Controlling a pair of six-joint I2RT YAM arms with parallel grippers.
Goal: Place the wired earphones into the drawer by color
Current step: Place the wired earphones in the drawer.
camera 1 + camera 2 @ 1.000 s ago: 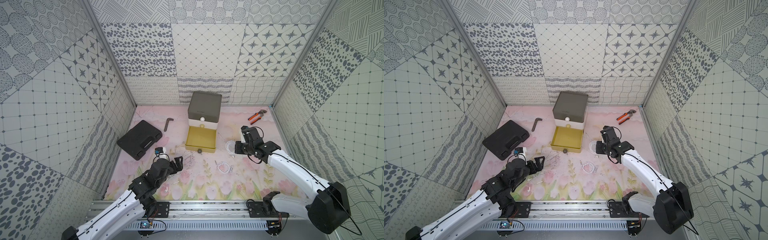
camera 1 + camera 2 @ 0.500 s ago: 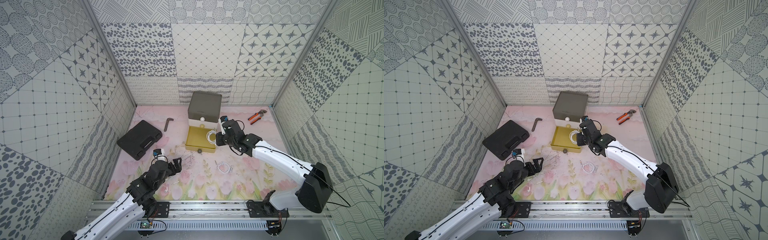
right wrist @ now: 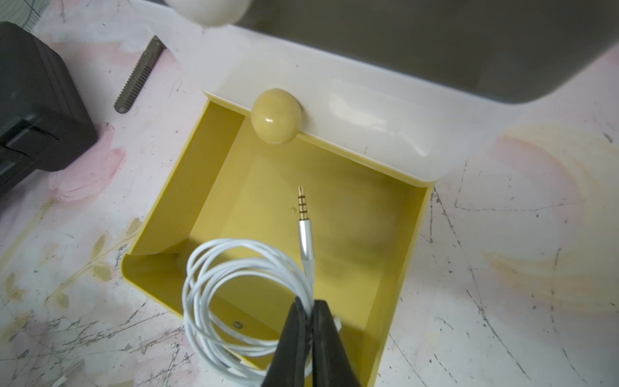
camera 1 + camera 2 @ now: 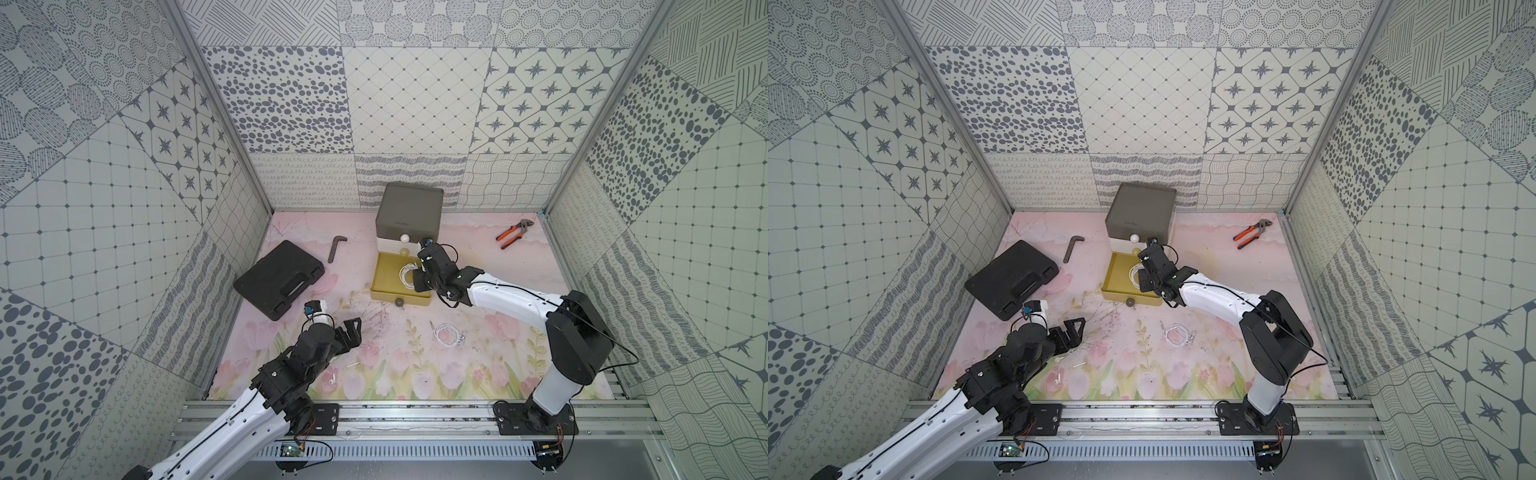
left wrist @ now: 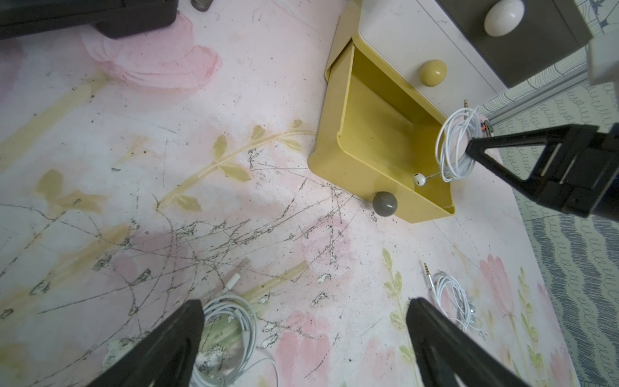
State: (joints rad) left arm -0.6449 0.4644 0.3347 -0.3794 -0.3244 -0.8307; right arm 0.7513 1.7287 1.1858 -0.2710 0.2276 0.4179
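Jaws of the right gripper [image 3: 311,313] are pinched together on a coil of white earphones [image 3: 191,301]. They grip a few strands at the edge of the loop. The rest of the coil hangs beyond the fingertips, and its metal plug pokes out past it. The coil hangs over the front half of the pulled-out yellow tray [image 3: 398,254] of the drawer [image 4: 409,208]. One earbud dangles lower, close to the tray's front wall. Whether the cable touches the tray floor cannot be told. In both top views this sits near the middle of the frame.

The left gripper [image 5: 304,303] has its jaws spread wide with nothing between them, low over the mat [image 4: 478,374] at lower left of centre. A second bundle [image 5: 231,318] of white cable lies on the mat just beside one of its fingers. A third bundle [image 4: 446,334] lies lower middle, apart from both grippers.

The mat is pink with printed flowers and is scuffed with dark scratches. A black case [image 4: 278,282] lies left of centre, with a bent metal key [image 4: 334,247] near it. Orange-handled pliers [image 4: 513,233] lie at the upper right of the floor. Grey-and-white patterned walls [image 4: 415,104] enclose the space. A metal rail [image 4: 415,415] runs along the bottom edge and carries both arm bases.
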